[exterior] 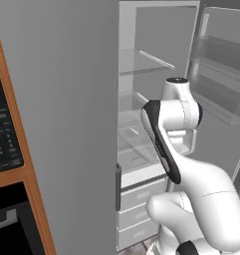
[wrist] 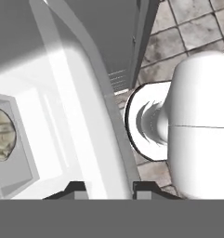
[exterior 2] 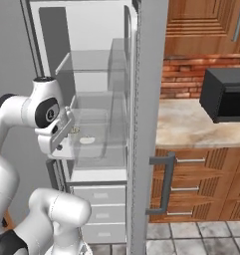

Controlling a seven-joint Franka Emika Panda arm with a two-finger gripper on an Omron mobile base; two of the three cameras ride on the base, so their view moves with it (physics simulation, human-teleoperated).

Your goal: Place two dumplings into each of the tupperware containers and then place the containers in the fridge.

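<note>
Inside fridge (exterior: 156, 60): hand (wrist: 106, 186) clamping tray rim (wrist: 92, 139)

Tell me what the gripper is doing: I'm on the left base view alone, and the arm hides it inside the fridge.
Observer: Hand view: the gripper grips the rim of a white container.
Operator: Anything in it?
Observer: One beige dumpling, at that view's left edge.
Operator: Which level?
Observer: Right base view: the glass shelf just above the drawers of the fridge.
</note>
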